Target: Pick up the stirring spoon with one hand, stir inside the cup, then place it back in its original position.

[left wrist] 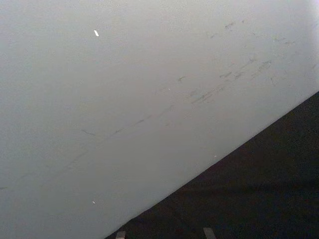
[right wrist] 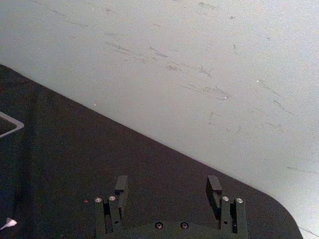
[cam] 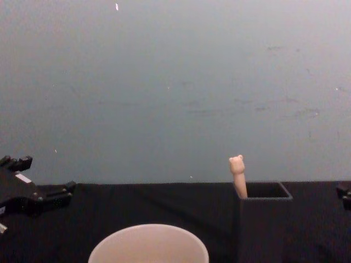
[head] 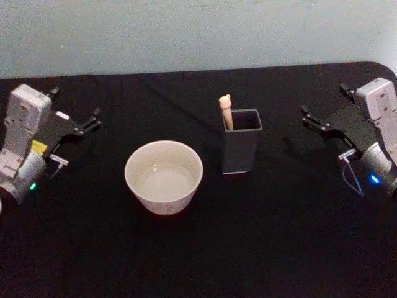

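Observation:
The stirring spoon [head: 226,112] stands in a dark grey square holder [head: 242,148], with its pale peach handle and tiny bear head [cam: 236,163] sticking up at the holder's left corner. Its bowl is hidden inside. The wide cream cup [head: 164,176] sits left of the holder and looks to hold nothing. My right gripper [head: 308,118] hovers open to the right of the holder, well apart from it. My left gripper [head: 93,120] is open at the far left, away from the cup. Both point toward the back wall.
A black cloth [head: 267,248] covers the table, ending at a pale wall [cam: 175,82] behind. The holder [cam: 263,219] stands taller than the cup [cam: 148,244]. Open cloth lies in front of both and between them and each gripper.

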